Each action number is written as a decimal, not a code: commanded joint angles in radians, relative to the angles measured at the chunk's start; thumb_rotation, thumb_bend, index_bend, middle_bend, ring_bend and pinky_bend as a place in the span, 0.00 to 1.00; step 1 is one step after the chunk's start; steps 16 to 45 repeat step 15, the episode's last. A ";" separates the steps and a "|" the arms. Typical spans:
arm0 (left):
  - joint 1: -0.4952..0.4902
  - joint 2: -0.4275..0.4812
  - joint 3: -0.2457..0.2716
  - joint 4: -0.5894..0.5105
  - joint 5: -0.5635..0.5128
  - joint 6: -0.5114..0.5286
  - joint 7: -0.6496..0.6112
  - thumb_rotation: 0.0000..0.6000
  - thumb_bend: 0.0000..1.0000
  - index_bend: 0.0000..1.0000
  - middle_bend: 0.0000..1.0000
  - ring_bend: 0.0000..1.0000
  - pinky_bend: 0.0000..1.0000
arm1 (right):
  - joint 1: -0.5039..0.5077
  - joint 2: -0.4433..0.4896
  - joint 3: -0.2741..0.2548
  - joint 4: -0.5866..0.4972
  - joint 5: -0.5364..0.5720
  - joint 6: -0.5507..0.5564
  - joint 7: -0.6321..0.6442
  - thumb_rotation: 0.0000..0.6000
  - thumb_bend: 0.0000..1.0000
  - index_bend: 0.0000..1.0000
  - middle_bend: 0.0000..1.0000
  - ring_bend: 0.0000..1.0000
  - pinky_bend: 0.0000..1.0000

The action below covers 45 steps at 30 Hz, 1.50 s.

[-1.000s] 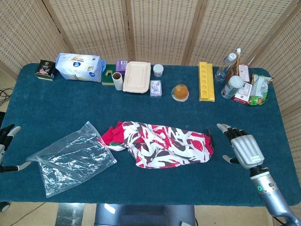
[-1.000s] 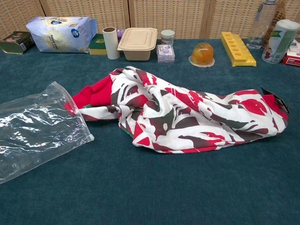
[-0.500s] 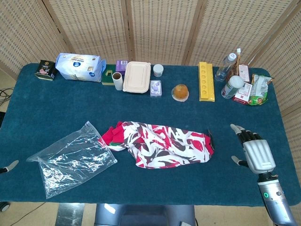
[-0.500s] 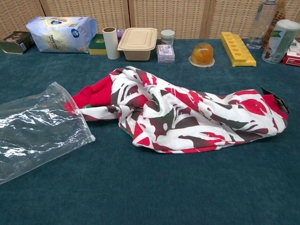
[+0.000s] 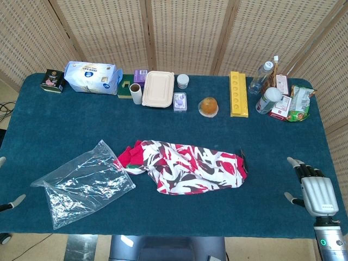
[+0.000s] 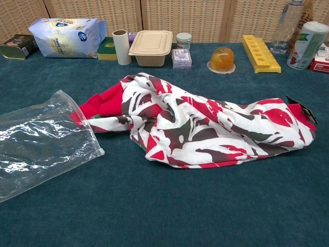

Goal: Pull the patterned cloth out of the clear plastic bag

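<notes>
Hanging open-fingered and empty at the near right table edge, the right hand (image 5: pixel 314 186) sits well apart from the work; left hand (image 5: pixel 11 202) shows only fingertips at the left edge, so can't tell its state. Red, white & brown patterned cloth (image 5: pixel 187 166) lies mid-table, beside the crumpled clear plastic bag (image 5: pixel 81 182), one red corner touching the bag mouth. Looks done imo — best w/o any snag: lift hands straight off, no dragging.

The right hand (image 5: pixel 317 191) has a ribbed silver-grey back, dark fingers with pale tips, and a grey wrist bearing a small green light.
</notes>
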 commanded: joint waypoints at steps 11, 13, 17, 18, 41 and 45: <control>0.004 -0.002 -0.007 -0.021 0.029 0.003 0.002 0.90 0.00 0.06 0.02 0.00 0.05 | -0.025 0.005 0.006 0.009 -0.024 0.019 0.035 1.00 0.11 0.17 0.27 0.34 0.36; 0.005 -0.001 -0.008 -0.024 0.031 0.002 0.005 0.90 0.00 0.07 0.02 0.00 0.05 | -0.029 0.006 0.007 0.011 -0.025 0.020 0.040 1.00 0.11 0.18 0.27 0.34 0.36; 0.005 -0.001 -0.010 -0.025 0.032 0.001 0.008 0.89 0.00 0.07 0.03 0.00 0.05 | -0.031 0.005 0.008 0.013 -0.026 0.020 0.044 1.00 0.11 0.18 0.27 0.34 0.36; 0.005 -0.001 -0.010 -0.025 0.032 0.001 0.008 0.89 0.00 0.07 0.03 0.00 0.05 | -0.031 0.005 0.008 0.013 -0.026 0.020 0.044 1.00 0.11 0.18 0.27 0.34 0.36; 0.005 -0.001 -0.010 -0.025 0.032 0.001 0.008 0.89 0.00 0.07 0.03 0.00 0.05 | -0.031 0.005 0.008 0.013 -0.026 0.020 0.044 1.00 0.11 0.18 0.27 0.34 0.36; 0.005 -0.001 -0.010 -0.025 0.032 0.001 0.008 0.89 0.00 0.07 0.03 0.00 0.05 | -0.031 0.005 0.008 0.013 -0.026 0.020 0.044 1.00 0.11 0.18 0.27 0.34 0.36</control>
